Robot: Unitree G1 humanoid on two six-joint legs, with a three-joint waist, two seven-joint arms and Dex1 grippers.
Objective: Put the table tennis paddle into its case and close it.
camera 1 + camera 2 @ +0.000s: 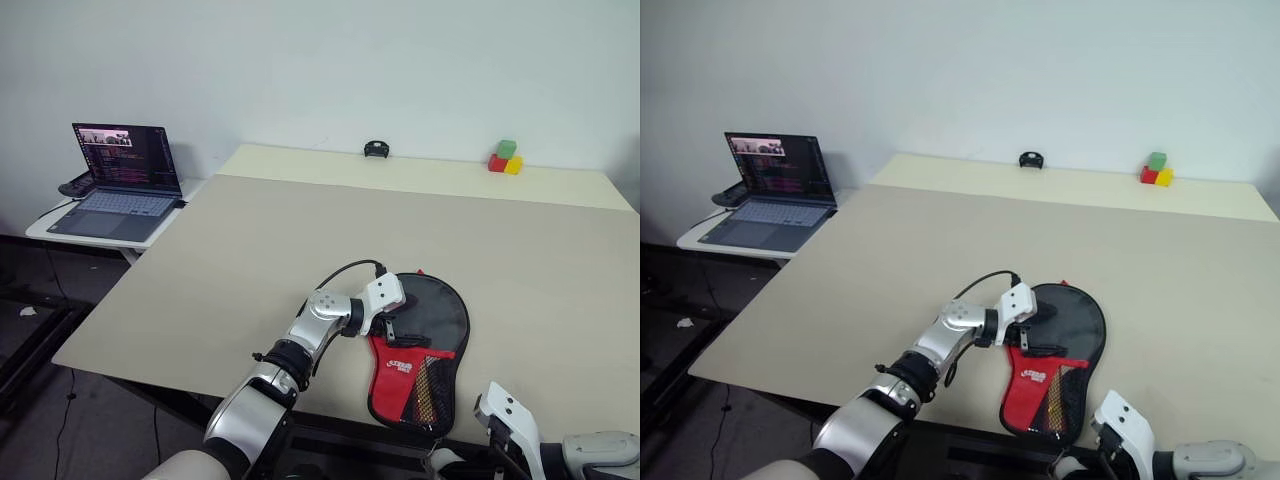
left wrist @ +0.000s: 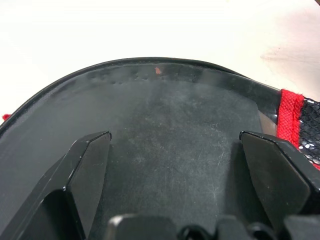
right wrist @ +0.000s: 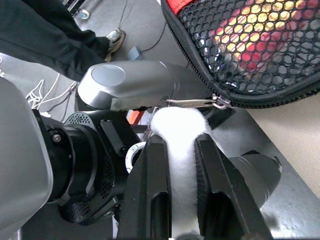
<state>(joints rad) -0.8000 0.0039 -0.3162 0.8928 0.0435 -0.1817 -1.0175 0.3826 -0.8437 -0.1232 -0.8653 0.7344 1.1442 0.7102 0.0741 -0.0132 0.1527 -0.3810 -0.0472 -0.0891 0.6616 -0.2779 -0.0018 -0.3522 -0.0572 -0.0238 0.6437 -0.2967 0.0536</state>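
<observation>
- The case (image 1: 425,345) lies flat at the table's (image 1: 250,250) near edge, toward the right corner, its red mesh end just overhanging the edge and its round black end pointing inward.
- The paddle (image 2: 170,150) is already inside: its dark, scuffed rubber shows through the clear window of the case's round end.
- The left gripper (image 1: 400,335) rests over the case where the round end meets the red part, fingers (image 2: 87,170) spread wide on top of the blade, gripping nothing. This looks like a bracing post, there to keep the pouch from sliding while the zip is drawn.
- The right gripper (image 3: 175,165), below the near edge, is clamped on the white pompom (image 3: 177,125), whose cord runs to the metal zip pull (image 3: 197,103) at the rim of the mesh pocket (image 3: 250,45).
- The pompom seems to serve as the handle because the pull itself is a thin target for two blunt fingers.
- A judgement: insertion is done and closing is in hand. How far the zip has travelled cannot be told.
- A person's dark trouser leg and shoe (image 3: 116,36) stand on the floor on the near side of the table.
</observation>
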